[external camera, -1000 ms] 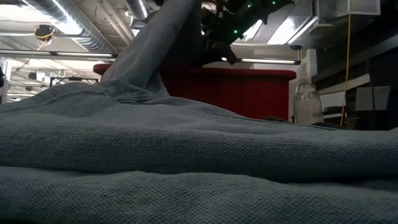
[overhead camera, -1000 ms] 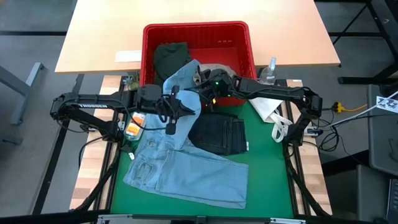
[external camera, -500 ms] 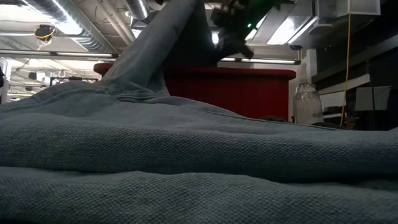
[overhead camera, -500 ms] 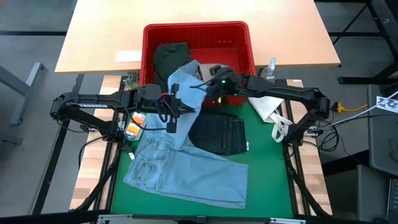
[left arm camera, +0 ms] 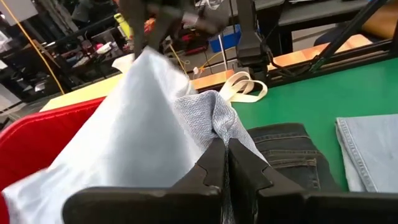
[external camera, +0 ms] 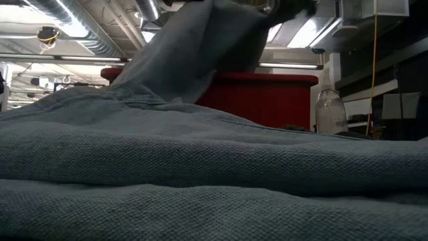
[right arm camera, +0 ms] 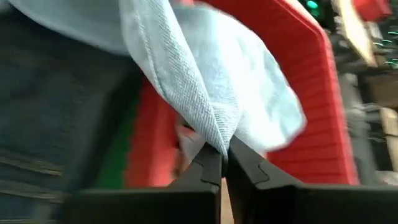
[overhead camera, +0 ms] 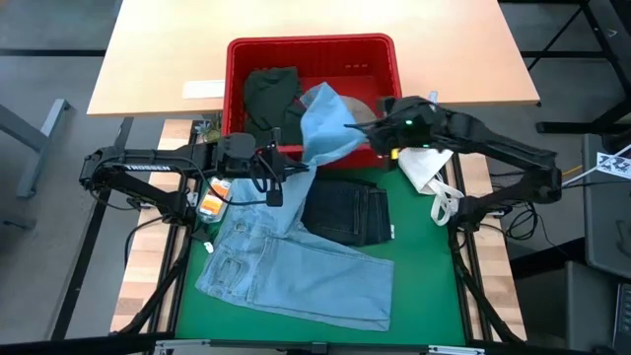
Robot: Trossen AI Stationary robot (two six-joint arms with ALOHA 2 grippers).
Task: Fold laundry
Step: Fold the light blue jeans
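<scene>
My left arm: reaches in level from the left edge of the high view toward frame centre, wrist just below the front rim of the red basket.
My left gripper: fingers pressed together on a fold of the light blue denim; in the left wrist view the cloth bunches right at the closed tips.
My right arm: comes from the right edge of the high view, elbow low at the right, forearm slanting up and left to the basket's front right corner.
My right gripper: clamped tight on an edge of the same denim, which the right wrist view shows pinched between the two fingers.
Light blue denim: lower part lies flat on the green mat at lower centre of the high view; upper part is lifted between my two grippers and hangs over the basket's front wall.
Dark navy jeans: folded, centre of the mat, just right of the denim.
Dark olive green piece: inside the basket, left half.
Low view: denim fills the foreground and rises to the top centre.
</scene>
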